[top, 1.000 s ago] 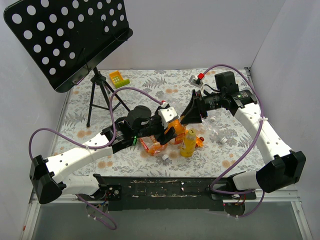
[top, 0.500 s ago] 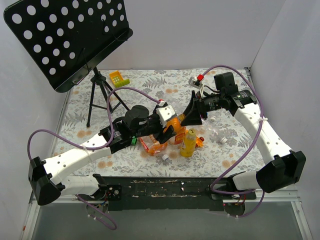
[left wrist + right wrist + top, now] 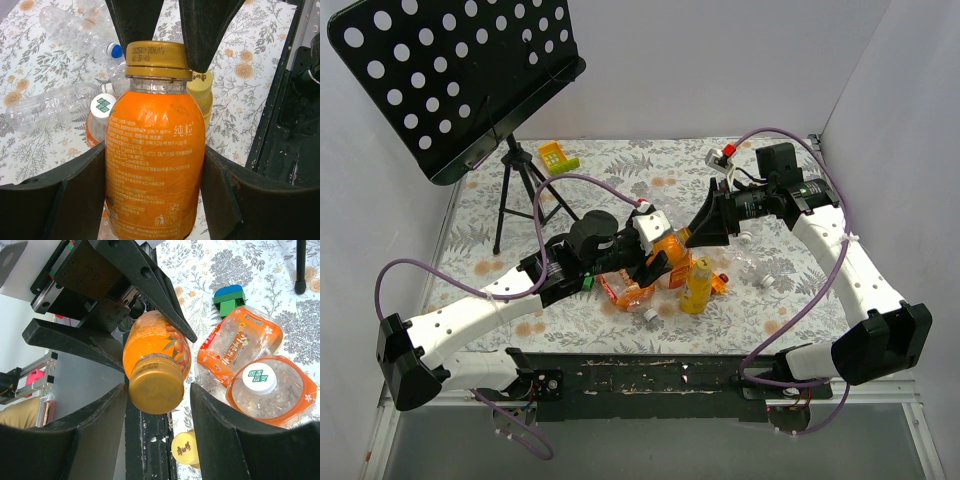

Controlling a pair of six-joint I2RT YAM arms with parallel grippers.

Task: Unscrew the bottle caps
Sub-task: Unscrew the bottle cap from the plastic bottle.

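My left claw point(image 3: 152, 152) is clamped on the body of the orange bottle point(image 3: 155, 120), holding it off the table point(image 3: 620, 165) near the middle. Its gold cap point(image 3: 159, 59) is still seated. The right claw point(image 3: 157, 387) straddles the cap, but I cannot tell whether it is pinching. The yellow bottle point(image 3: 697, 287) and the white-capped bottle point(image 3: 285, 400) also look capped, so I judge nearly everything remains. The held bottle's long axis runs left to right, cap pointing right and slightly far.
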